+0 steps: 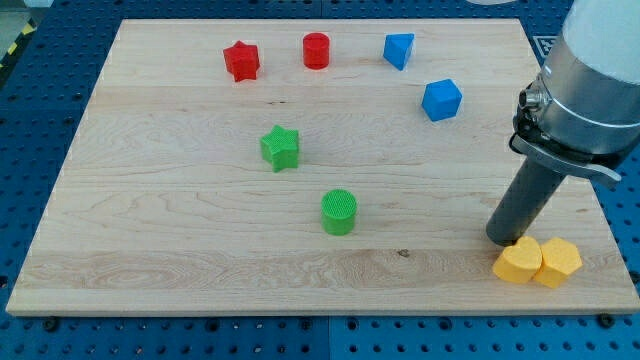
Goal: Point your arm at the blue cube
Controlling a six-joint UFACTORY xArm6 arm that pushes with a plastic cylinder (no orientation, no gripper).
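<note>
The blue cube (441, 100) sits on the wooden board (180, 210) at the view's upper right. My tip (503, 239) rests on the board at the lower right, well below and to the right of the blue cube. It stands just above and left of two yellow blocks (519, 262) (558, 263), close to touching the left one.
A blue triangular block (398, 49) lies at the top, above and left of the cube. A red cylinder (316, 50) and a red star (241, 61) are at the top centre. A green star (280, 148) and a green cylinder (339, 212) sit mid-board.
</note>
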